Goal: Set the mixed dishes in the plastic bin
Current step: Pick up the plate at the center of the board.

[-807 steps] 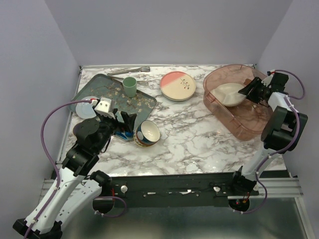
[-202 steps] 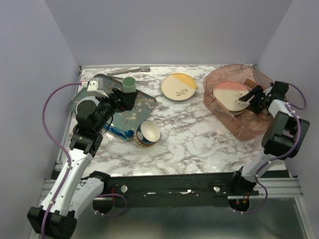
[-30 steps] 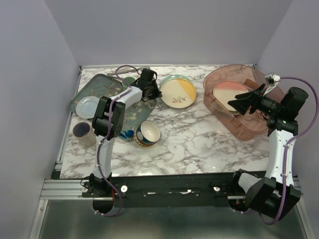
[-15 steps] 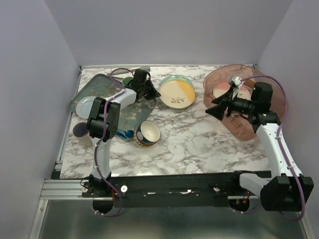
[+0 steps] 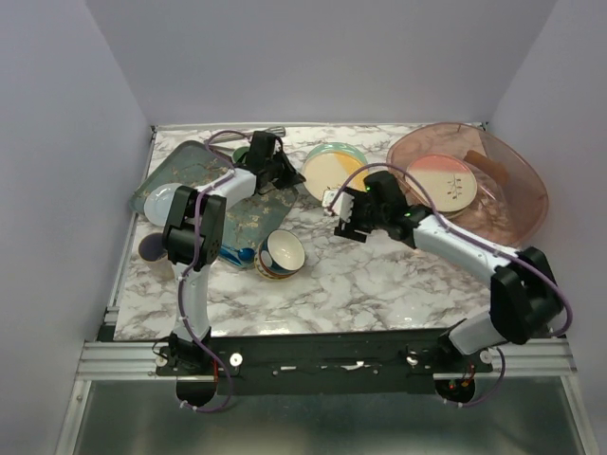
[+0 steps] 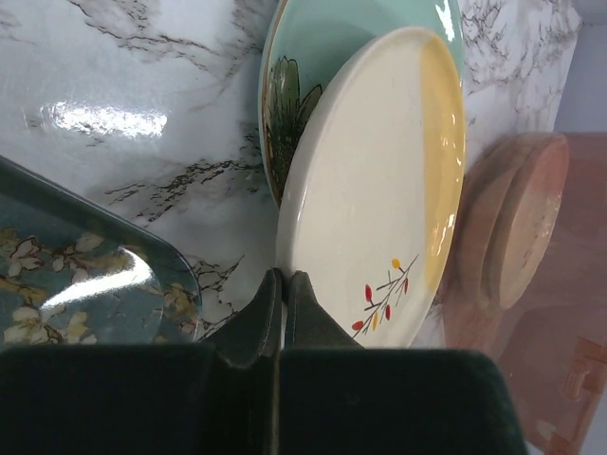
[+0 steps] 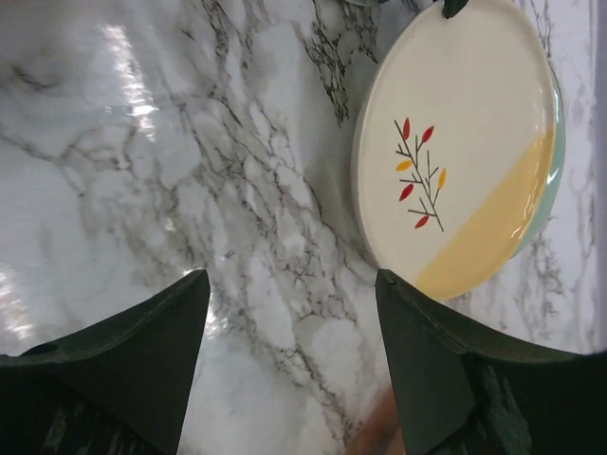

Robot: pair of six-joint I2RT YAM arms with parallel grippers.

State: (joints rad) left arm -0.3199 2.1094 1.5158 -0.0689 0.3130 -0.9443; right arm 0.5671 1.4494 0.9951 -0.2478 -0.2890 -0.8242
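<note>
While the right gripper (image 7: 292, 282) hangs spread wide over bare marble just beside the yellow-and-cream plate (image 7: 455, 142), this looks like a pickup in the making! That plate sits skewed on top of the mint green plate (image 6: 360, 38), out on the table (image 5: 379, 275), near the plastic bin (image 5: 517, 209) but not in it. The left gripper (image 6: 282, 284) is pressed closed, its tips right at the plate's near rim; whether they pinch that rim I cannot tell.

Here's the danger, I'd say: two arms crowd one plate. A nudge from the left as the right comes down could slide it off the mint one, or set fingers clashing. A glossy rim may also slip from a shallow pinch.

Inside the bin the pink-and-cream plate (image 5: 441, 183) lies flat, so a hard landing on top could clatter. The patterned bowl (image 5: 281, 253) sits toward the front, a blue spoon (image 5: 237, 254) beside it, and the dark-green tray (image 5: 194, 163) is at left. The right arm's own forearm stretches between plate and bin, so the carry needs a clear swing.
</note>
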